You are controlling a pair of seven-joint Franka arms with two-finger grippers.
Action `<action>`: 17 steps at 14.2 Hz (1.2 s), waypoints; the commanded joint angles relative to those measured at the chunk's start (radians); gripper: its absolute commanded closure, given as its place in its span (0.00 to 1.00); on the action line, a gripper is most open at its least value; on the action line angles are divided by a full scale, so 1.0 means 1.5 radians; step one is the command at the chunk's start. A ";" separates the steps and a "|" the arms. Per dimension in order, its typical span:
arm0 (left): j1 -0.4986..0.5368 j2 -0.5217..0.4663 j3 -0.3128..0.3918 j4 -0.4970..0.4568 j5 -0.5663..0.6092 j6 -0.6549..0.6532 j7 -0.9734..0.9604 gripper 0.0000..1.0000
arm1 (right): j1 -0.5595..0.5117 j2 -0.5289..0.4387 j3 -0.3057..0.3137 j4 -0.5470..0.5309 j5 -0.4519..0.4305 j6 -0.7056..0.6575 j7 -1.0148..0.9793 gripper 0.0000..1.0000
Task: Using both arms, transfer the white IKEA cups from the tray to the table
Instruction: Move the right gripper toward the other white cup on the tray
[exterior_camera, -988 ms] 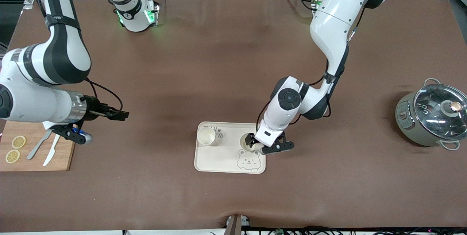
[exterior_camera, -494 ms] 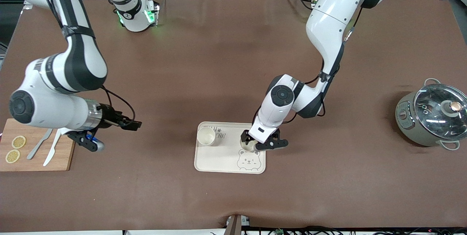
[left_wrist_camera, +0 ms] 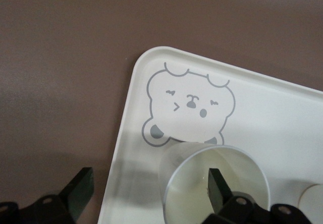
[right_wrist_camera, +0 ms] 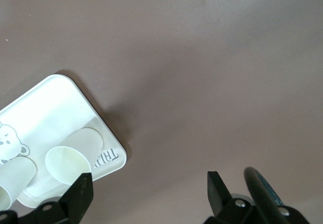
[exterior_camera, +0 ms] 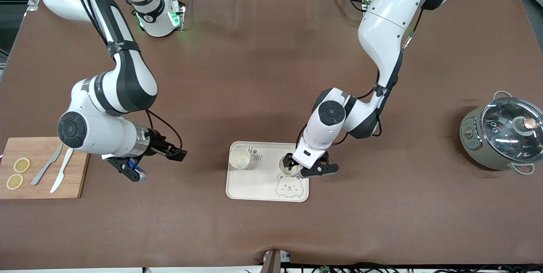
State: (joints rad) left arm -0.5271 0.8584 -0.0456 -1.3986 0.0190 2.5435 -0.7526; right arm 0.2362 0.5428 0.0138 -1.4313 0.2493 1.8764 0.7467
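Two arms, one tray [exterior_camera: 254,188], two cups on it. Left gripper [exterior_camera: 306,167] is wide open straddling one cup [exterior_camera: 286,167]'s rim, one finger [left_wrist_camera: 218,187] inside, gripping nothing. Right gripper [exterior_camera: 155,163] hangs open over bare table [exterior_camera: 271,73], well short of the second cup [exterior_camera: 239,157].

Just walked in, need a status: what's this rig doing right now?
Both white cups still sit on the tray. The left gripper is down at the cup beside the bear face, open, one finger inside the rim and one outside, not yet closed. The right gripper, open and empty, is over the bare table between the cutting board and the tray, short of the other cup.
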 commanded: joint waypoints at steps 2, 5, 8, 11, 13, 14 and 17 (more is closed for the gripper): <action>0.000 0.004 0.003 0.006 0.016 0.004 -0.010 0.00 | 0.016 0.032 -0.002 0.040 0.009 -0.005 0.039 0.00; 0.000 0.003 0.003 0.007 0.015 0.004 -0.012 0.00 | 0.017 0.033 -0.002 0.041 0.010 -0.004 0.041 0.01; 0.000 0.001 0.002 0.007 0.012 0.004 -0.013 0.00 | 0.035 0.045 -0.002 0.042 0.009 0.034 0.075 0.00; -0.001 0.000 0.003 0.007 0.011 0.004 -0.015 0.03 | 0.053 0.064 -0.002 0.042 0.009 0.074 0.099 0.00; -0.001 0.001 0.002 0.007 0.011 0.004 -0.022 0.16 | 0.069 0.076 -0.002 0.042 0.008 0.102 0.125 0.00; -0.001 0.001 0.003 0.007 0.011 0.004 -0.023 0.16 | 0.077 0.082 -0.002 0.042 0.008 0.115 0.136 0.00; -0.002 0.005 0.002 0.007 0.011 0.004 -0.029 0.16 | 0.092 0.093 -0.002 0.042 0.008 0.142 0.161 0.00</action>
State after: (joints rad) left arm -0.5265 0.8600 -0.0456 -1.3949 0.0191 2.5439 -0.7667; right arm 0.3595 0.6596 0.0155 -1.3973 0.2500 2.0776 0.9518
